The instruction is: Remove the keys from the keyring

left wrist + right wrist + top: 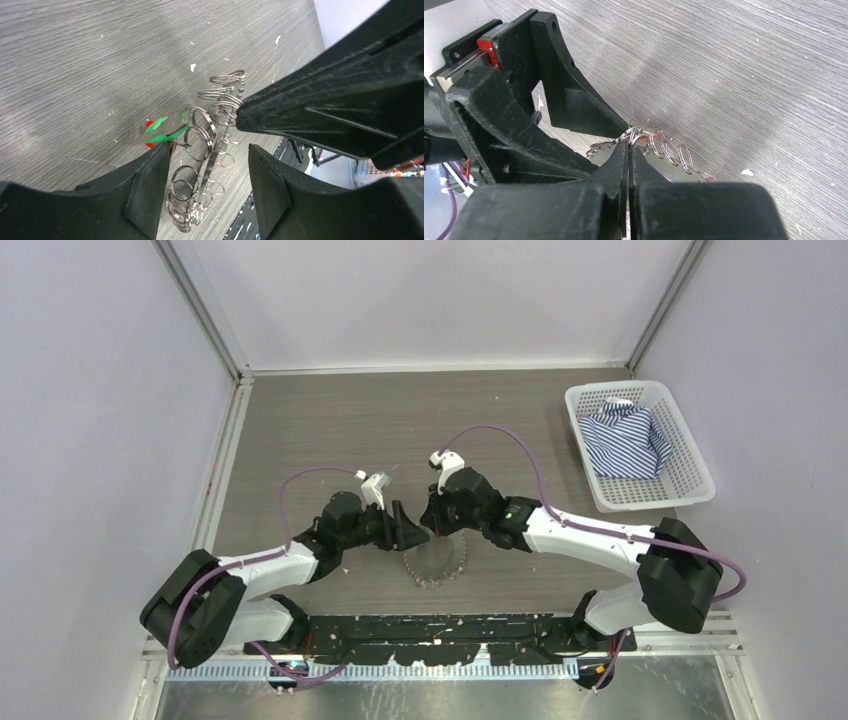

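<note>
The keyring is a flat silvery disc that my right gripper holds tilted above the table, with small wire loops (184,181) along its rim. The green-headed key (161,130) sticks out to the left. My right gripper (629,143) is shut on the disc's top rim (673,168); it also shows in the top view (433,523). My left gripper (206,152) is open, with one finger on each side of the disc; in the top view (410,528) it is just left of the right gripper.
A white basket (692,456) with a striped cloth (625,440) stands at the back right. The black rail (430,628) that carries the arm bases runs along the near edge. White crumbs (193,66) dot the grey wood-grain table.
</note>
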